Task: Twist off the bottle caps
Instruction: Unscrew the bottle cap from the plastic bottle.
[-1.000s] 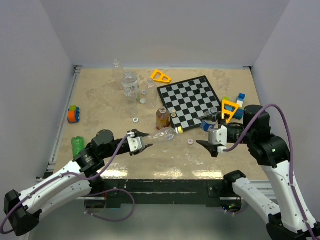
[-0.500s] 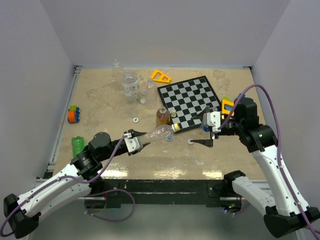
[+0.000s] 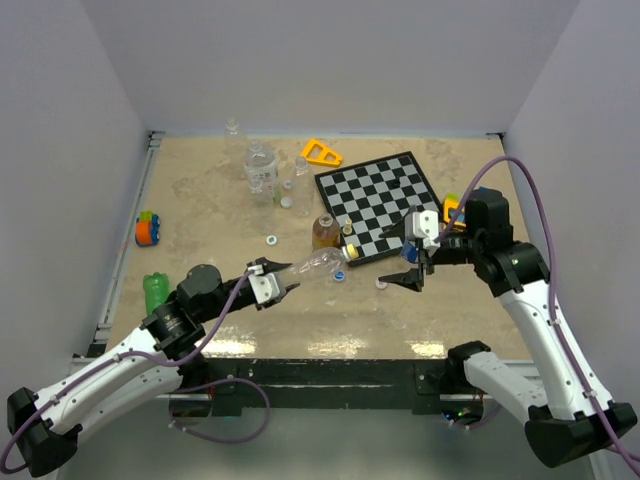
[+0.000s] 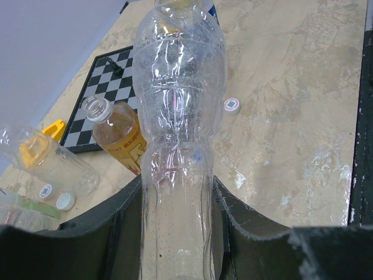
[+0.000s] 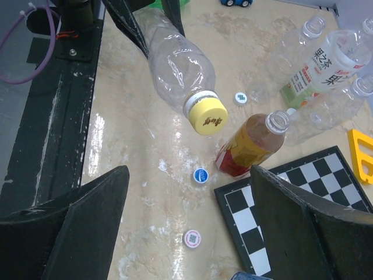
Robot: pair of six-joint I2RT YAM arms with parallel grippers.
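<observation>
Left end effector [image 3: 274, 282] grips bottle [image 4: 178, 87]; yellow cap [image 5: 207, 118] on.

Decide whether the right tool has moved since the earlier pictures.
Yes. The right tool has moved left and farther back, up to the chessboard's near edge.

Robotics lab test cell: plain pale walls [image 3: 320, 60] box in mottled surface [image 3: 200, 205]; two cabled robot arms [image 3: 130, 360] at near edge.
</observation>
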